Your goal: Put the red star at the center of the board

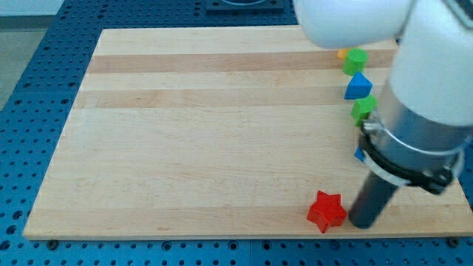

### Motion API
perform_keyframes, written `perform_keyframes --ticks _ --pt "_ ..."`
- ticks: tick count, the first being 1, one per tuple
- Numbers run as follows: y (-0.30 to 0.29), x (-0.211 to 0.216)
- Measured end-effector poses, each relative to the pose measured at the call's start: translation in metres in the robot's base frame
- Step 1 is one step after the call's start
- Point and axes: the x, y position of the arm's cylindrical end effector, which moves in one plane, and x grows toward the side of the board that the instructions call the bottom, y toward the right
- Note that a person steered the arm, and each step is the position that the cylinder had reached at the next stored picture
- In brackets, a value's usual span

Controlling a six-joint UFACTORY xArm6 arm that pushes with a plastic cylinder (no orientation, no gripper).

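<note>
The red star (326, 210) lies near the board's bottom edge, right of the middle of the view. My tip (363, 224) rests on the wooden board (207, 140) just to the right of the star, a small gap or light contact between them; I cannot tell which. The rod rises up and to the right into the arm's grey and white body.
Along the board's right side lie a green block (355, 61), a blue triangular block (358, 86), a second green block (363, 110), a sliver of yellow block (341, 53) and a sliver of blue block (359, 154), partly hidden by the arm.
</note>
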Motion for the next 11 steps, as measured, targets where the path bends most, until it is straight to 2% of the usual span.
perform_keyframes --ticks 1,2,3,4,5,6,7,8,9,10,11 --pt "-0.044 -0.012" --pt "-0.114 -0.081" --pt "-0.106 -0.086" --pt "-0.026 -0.035" --pt "-0.030 0.001" --pt "-0.105 -0.025" --pt "-0.136 -0.068" --pt "-0.097 -0.009" --pt "-0.138 0.002" --pt "-0.170 -0.032" --pt "-0.170 -0.070"
